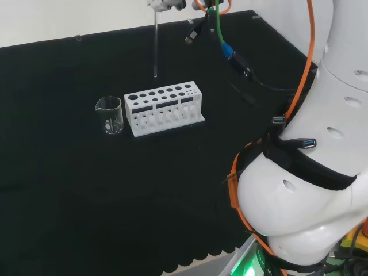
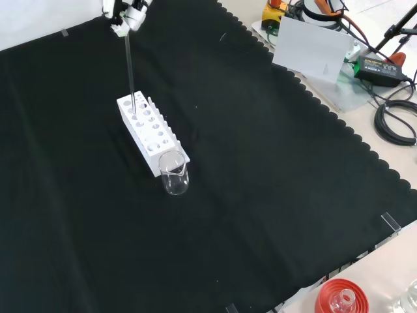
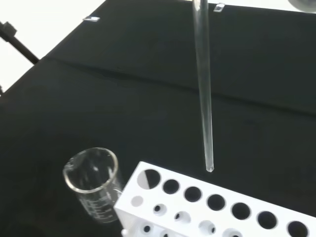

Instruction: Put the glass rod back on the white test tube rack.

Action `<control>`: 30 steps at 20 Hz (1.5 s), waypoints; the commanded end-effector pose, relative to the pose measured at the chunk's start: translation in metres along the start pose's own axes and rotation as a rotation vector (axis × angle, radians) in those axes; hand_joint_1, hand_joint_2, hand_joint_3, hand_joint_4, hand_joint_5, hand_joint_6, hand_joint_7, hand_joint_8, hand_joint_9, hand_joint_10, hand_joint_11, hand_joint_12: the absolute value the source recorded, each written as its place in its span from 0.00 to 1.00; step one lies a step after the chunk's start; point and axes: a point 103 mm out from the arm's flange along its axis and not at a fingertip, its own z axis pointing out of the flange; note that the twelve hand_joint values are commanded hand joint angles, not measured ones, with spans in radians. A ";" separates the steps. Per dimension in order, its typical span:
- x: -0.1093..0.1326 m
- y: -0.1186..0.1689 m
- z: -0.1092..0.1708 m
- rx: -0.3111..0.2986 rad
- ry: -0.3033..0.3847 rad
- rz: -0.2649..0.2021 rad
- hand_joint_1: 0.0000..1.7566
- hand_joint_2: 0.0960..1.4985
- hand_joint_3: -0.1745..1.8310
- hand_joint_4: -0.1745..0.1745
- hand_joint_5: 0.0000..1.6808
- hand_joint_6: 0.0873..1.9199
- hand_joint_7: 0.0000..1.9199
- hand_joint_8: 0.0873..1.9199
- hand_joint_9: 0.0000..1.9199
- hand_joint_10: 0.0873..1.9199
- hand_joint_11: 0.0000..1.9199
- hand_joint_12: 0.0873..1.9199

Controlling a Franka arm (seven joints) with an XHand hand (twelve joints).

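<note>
Still mid-task: glass rod [image 2: 130, 72] not yet in white test tube rack [image 2: 151, 134]. Front view, near to far: empty beaker [image 2: 174, 173] stood touching or just beside rack's near end; rack behind it; rod hung upright above rack's far end. Wrist view: rod tip just above rack's hole rows, apart from rack top, not yet in any hole. Left to do, by my read: line tip up with hole, lower, let go. Hand [image 2: 127, 14] at far edge, fingers pinched on rod's top end.
</note>
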 end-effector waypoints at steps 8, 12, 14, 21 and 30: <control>-0.040 -0.031 -0.003 -0.015 0.010 0.064 0.74 0.74 0.00 0.00 0.65 0.40 0.60 0.41 0.88 0.23 0.81 0.31; -0.052 -0.040 -0.002 -0.024 0.026 0.096 0.74 0.74 0.00 0.00 0.65 0.40 0.60 0.41 0.88 0.23 0.81 0.31; -0.058 -0.045 -0.001 -0.023 0.027 0.106 0.74 0.74 0.00 0.00 0.65 0.40 0.60 0.41 0.88 0.22 0.81 0.31; -0.070 -0.052 0.007 -0.014 0.034 0.130 0.74 0.74 0.00 0.00 0.65 0.40 0.60 0.41 0.88 0.22 0.81 0.31; -0.068 -0.045 0.014 0.009 0.031 0.128 0.74 0.74 0.00 0.00 0.65 0.40 0.60 0.41 0.88 0.22 0.81 0.31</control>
